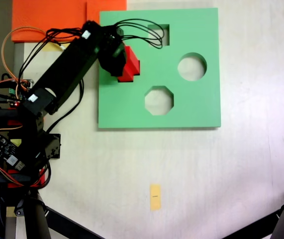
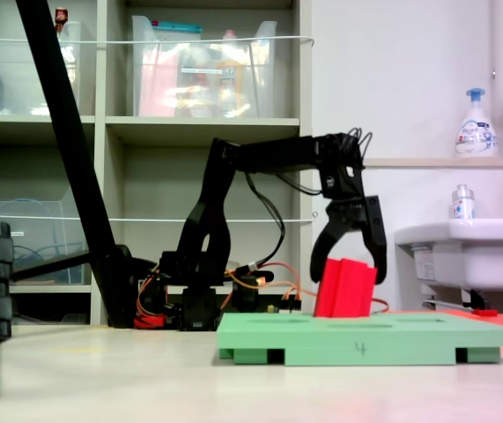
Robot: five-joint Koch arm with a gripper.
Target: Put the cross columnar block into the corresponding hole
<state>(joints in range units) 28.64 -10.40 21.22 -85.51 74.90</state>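
In a fixed view from above, the tool (image 1: 123,62) is over the left part of the green foam board (image 1: 196,107). The cross columnar block (image 1: 131,65) lies directly under it, bright red with stepped edges. The corresponding hole is hidden below the block and the arm, so I cannot tell how well they match.

In a fixed view from the side, the tool (image 2: 349,262) stands spread, its tips at both sides of the block (image 2: 345,289) top; I cannot tell if they touch it. The block leans, its lower end at the board (image 2: 366,339) surface. I think it must be made upright and pressed straight down.
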